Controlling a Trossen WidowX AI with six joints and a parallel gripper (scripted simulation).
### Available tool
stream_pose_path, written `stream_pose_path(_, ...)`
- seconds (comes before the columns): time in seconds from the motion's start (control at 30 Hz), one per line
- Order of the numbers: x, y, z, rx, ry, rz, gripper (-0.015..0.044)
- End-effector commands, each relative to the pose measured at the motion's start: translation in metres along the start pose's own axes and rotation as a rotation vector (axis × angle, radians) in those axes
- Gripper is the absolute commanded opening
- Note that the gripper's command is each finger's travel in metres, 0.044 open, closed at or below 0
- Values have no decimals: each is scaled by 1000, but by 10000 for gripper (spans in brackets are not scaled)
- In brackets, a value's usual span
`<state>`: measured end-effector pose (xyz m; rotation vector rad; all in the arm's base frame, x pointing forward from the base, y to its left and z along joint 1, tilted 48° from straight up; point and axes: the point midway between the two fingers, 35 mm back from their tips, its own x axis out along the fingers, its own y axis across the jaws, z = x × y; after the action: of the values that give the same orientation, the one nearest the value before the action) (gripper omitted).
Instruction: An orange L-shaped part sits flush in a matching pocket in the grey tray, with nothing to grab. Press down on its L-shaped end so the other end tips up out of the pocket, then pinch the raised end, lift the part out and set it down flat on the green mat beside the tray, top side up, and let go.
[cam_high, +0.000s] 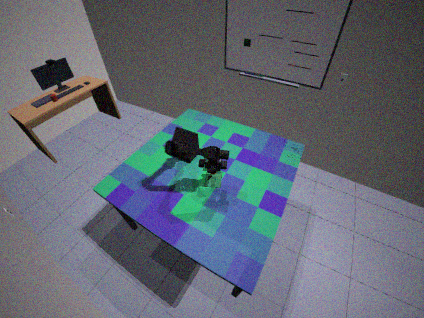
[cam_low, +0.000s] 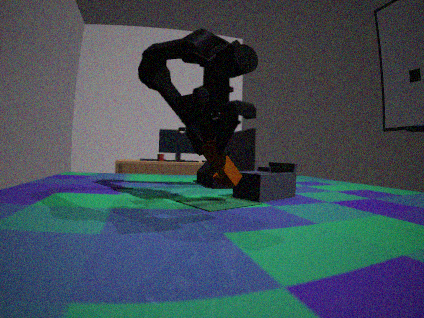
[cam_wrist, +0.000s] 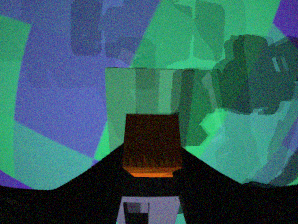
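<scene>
The orange part (cam_low: 233, 171) (cam_wrist: 152, 142) is tilted steeply in my gripper (cam_low: 215, 161) (cam_wrist: 149, 149), which is shut on it. In the exterior view the part is out of the pocket, low above the green mat, with its lower end close to the tray's left side. The green mat (cam_low: 220, 205) (cam_wrist: 119, 90) lies flat on the table, and the wrist view shows it beyond the part. The grey tray (cam_low: 278, 187) (cam_wrist: 167, 204) stands beside the mat; its pocket shows partly at the bottom of the wrist view. Whether the part touches mat or tray cannot be told.
The arm's dark base (cam_low: 212, 179) stands behind the mat in the exterior view. The table (cam_high: 250, 240) has a green, blue and purple patchwork top with arm shadows across it. A desk with a monitor (cam_high: 52, 73) stands away from the table.
</scene>
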<state>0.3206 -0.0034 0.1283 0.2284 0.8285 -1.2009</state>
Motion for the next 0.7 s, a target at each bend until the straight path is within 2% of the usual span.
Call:
stream_pose_path(0.0,7,-1,0,-5,-4,-2,0)
stream_pose_path(0.67,34,-2,0,-5,-6,-2,0)
